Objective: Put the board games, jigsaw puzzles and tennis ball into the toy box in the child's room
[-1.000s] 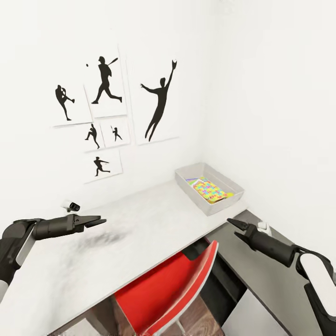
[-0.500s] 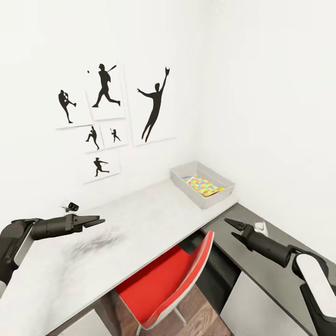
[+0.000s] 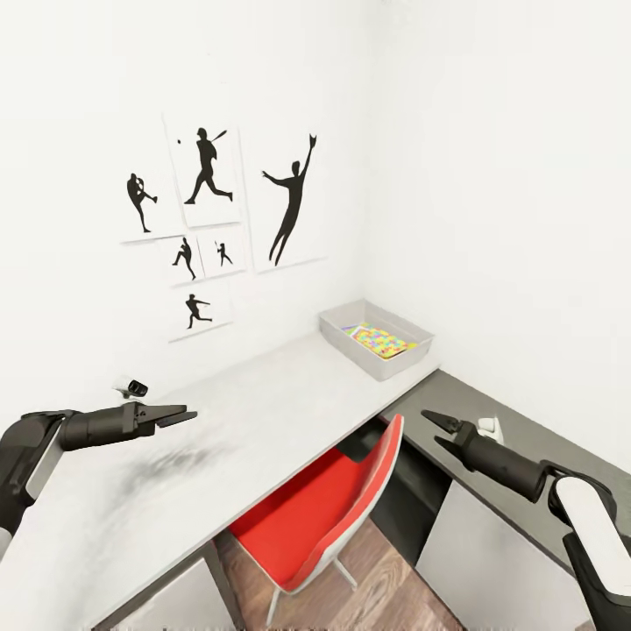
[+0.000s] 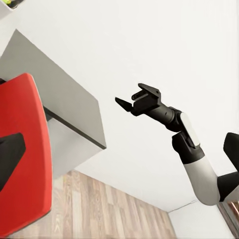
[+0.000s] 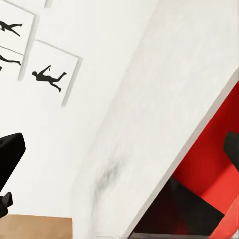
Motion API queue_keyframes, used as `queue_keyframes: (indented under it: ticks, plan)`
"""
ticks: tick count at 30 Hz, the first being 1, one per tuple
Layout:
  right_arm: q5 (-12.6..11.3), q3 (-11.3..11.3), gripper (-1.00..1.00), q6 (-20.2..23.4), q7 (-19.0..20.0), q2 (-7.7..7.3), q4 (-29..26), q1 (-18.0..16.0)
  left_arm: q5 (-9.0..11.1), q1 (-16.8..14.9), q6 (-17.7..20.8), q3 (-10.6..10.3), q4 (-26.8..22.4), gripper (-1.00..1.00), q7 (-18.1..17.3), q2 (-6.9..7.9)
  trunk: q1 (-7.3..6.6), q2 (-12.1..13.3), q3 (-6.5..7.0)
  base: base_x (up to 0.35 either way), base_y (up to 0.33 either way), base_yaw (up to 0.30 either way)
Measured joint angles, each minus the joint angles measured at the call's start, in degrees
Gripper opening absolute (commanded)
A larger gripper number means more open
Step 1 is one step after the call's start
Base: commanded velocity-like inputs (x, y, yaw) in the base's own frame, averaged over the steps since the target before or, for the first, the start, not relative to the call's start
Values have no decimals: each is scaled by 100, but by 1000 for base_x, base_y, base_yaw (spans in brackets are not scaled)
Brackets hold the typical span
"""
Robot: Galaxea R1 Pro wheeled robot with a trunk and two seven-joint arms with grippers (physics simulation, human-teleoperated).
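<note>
Puzzle (image 3: pixel 379 339) seen inside toy box (image 3: pixel 419 349) at worktop (image 3: pixel 263 399) corner. Left claw (image 3: pixel 178 413) parted, right claw (image 3: pixel 439 428) parted, both empty. Risk: chair (image 3: pixel 329 517) clipped if base is swung.

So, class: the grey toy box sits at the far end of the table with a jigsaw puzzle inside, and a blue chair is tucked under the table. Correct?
Not quite: the chair is red, as the head view shows. The toy box, jigsaw puzzle and table are as stated.
</note>
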Motion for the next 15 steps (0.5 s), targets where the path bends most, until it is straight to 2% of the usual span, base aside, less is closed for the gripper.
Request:
queue_keyframes:
  ticks: [4, 12, 15]
  plan:
    - [0, -1, 100, -1, -1, 2, -2, 1, 2, -1, 0, -5, 2, 100, 0, 0, 0, -1, 0, -220, 65, -189]
    - [0, 0, 100, -1, -1, 6, -3, 1, 3, 4, 0, -4, 3, 100, 0, 0, 0, -1, 0, -229, 9, -259]
    - [0, 1, 100, -1, -1, 11, -2, 0, 4, 6, 0, -3, 2, 100, 0, 2, 1, -1, 0, -248, 1, -107]
